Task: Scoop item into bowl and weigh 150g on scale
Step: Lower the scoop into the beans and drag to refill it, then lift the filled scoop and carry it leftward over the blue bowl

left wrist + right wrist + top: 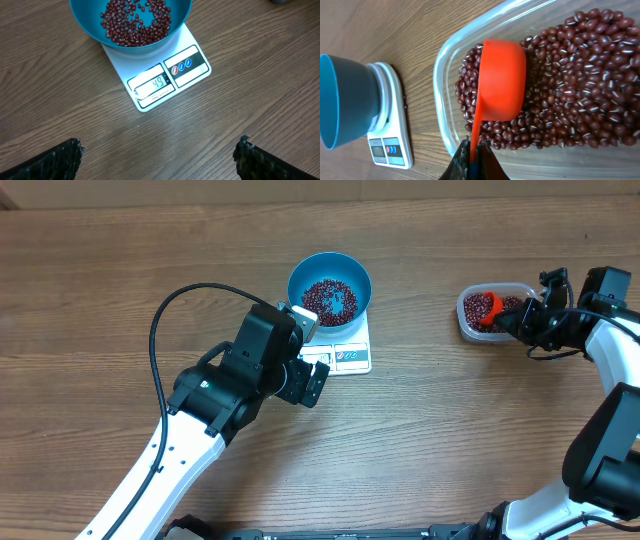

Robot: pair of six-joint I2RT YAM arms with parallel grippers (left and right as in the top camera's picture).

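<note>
The right gripper point(472, 156) clamps the orange scoop point(502, 80), cup among the beans point(580, 90) ahead, likely to load; the left gripper point(160, 157) gapes empty. It probably hangs back so the scale point(165, 75) ahead stays readable.

The bowl point(82, 16) looks glossy plastic, the table point(250, 100) wood-grain.

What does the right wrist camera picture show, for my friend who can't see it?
The right arm's fingers pinch the handle of an orange scoop resting on red-brown beans in a clear tub. To the left, a blue bowl sits on a white scale.
</note>
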